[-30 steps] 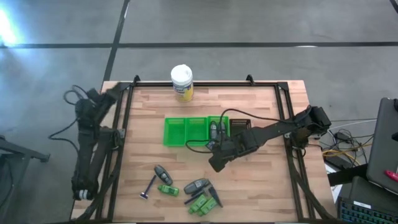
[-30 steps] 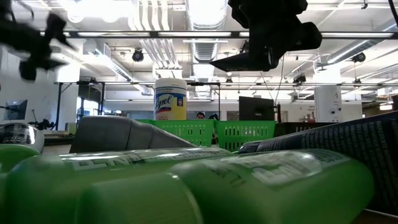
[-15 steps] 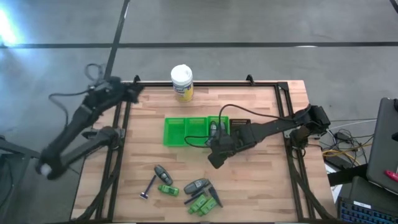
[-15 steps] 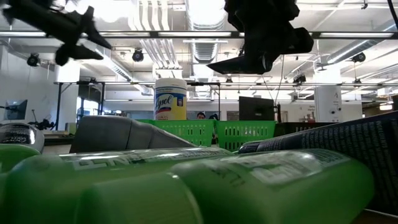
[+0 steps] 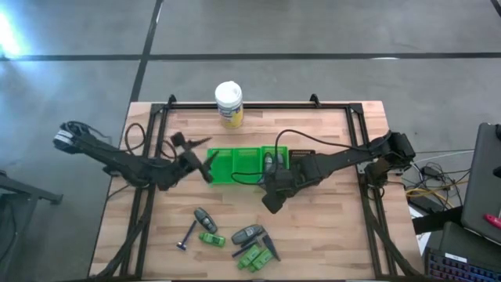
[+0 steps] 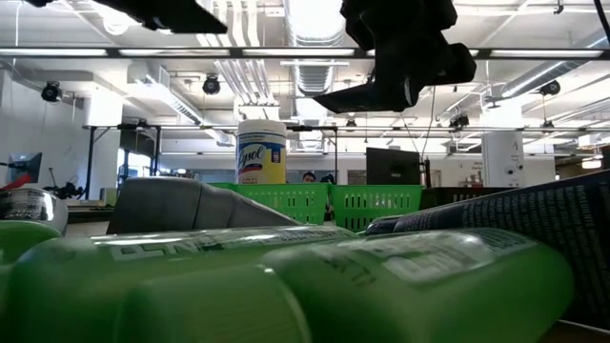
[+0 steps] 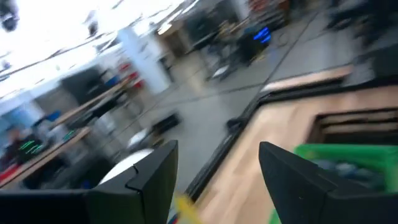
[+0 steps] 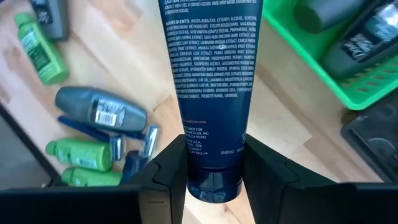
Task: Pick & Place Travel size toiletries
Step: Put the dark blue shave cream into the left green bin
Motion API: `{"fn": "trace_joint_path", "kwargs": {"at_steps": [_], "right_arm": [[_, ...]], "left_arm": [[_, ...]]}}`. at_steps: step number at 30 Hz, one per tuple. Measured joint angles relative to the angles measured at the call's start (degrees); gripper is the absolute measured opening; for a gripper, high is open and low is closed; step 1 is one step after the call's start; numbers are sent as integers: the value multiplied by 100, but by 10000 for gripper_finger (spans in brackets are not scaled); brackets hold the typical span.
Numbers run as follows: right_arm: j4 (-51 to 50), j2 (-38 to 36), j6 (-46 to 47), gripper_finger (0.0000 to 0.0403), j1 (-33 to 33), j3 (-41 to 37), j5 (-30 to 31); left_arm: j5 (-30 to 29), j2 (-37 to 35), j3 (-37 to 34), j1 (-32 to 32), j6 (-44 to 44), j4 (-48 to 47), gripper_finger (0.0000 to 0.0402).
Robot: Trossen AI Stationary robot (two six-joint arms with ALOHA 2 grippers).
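Green tray [image 5: 221, 166] sits mid-table. Right gripper [image 8: 211, 163] hovers beside it, fingers clamped on a dark blue tube [image 8: 210, 81]: probably light, soft-walled, slick; best gripped mid-body. Left gripper [image 7: 217, 171] spread wide, empty. Loose toiletries [image 5: 254, 247] lie near the front edge.

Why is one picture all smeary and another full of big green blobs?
The left wrist view is streaked with motion blur, though the left gripper shows open. In the low view, green bottles lie right against the lens, so they loom huge and soft, and bright ceiling lights glare behind. The right wrist view is sharp: you can read print on the dark tube in the right gripper.
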Motion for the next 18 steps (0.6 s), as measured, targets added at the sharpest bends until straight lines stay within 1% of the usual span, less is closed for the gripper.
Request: {"fn": "trace_joint_path", "kwargs": {"at_steps": [3, 4, 11, 13, 16, 18], "right_arm": [[59, 0, -134, 118, -4, 0, -227], [64, 0, -166, 120, -4, 0, -300], [219, -141, -385, 114, -1, 0, -737], [330, -193, -424, 115, -8, 0, -841], [475, -275, -435, 121, -58, 0, -1012], [461, -347, -431, 120, -95, 0, -1028]], "left_arm": [[1030, 170, 66, -4, 296, -138, 229], [1239, 253, 66, -4, 398, -215, 229], [2108, 635, 89, 2, 619, -184, 229], [2424, 764, 149, 0, 907, -166, 229], [3052, 965, 204, -2, 1585, -132, 229], [3200, 1112, 239, -3, 1842, -78, 229]]}}
